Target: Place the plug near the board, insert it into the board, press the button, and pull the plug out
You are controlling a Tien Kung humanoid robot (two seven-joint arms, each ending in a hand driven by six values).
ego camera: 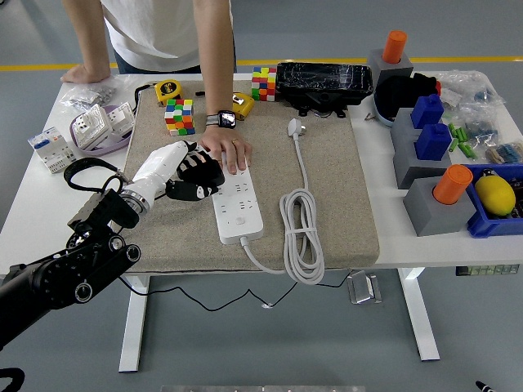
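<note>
A white power strip (238,206) lies on the beige mat (335,175), long axis running away from me. A person's hand (230,152) with a watch on the wrist presses down on its far end. My left hand (196,178), white-backed with black fingers, sits at the strip's far left edge. Its fingers are curled against that edge, and I see nothing held in them. The white plug (295,128) lies loose on the mat to the right of the strip. Its cable runs down into a coil (301,237) that joins the strip's near end.
Two colour cubes (180,116) (264,82), a yellow tape measure (167,90) and a black case (323,81) line the mat's far side. Grey stands with blue and orange pegs (431,139) and a blue bin (494,214) fill the right. Small boxes (51,149) sit at the far left.
</note>
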